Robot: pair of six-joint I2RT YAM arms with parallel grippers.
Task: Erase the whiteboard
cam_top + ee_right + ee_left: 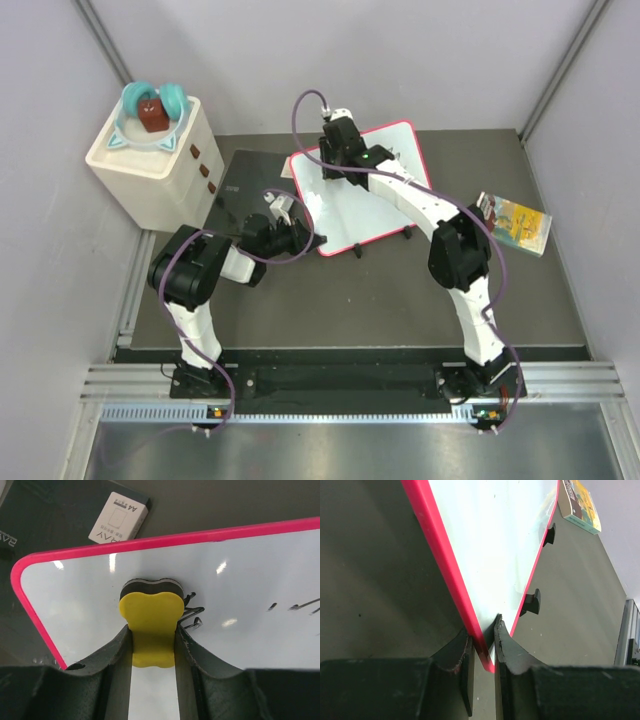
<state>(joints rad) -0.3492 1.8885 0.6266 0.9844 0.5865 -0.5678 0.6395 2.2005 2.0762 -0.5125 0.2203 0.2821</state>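
The whiteboard (375, 205) with a red frame lies tilted on the table behind the arms. My left gripper (300, 238) is shut on its near left corner (487, 655), one finger on each face. My right gripper (335, 150) is shut on a yellow eraser (150, 625) with a dark felt base, pressed flat on the board near its far left corner (30, 570). Black scribbles (192, 617) show just right of the eraser, and more marks (295, 606) lie further right. The board face in the left wrist view (495, 540) looks blank.
A dark grey slab (245, 190) lies left of the board, with a white labelled box (119, 522) on it. A white drawer unit (155, 160) with teal headphones and a brown block (153, 108) stands at the far left. A colourful booklet (515, 222) lies at the right.
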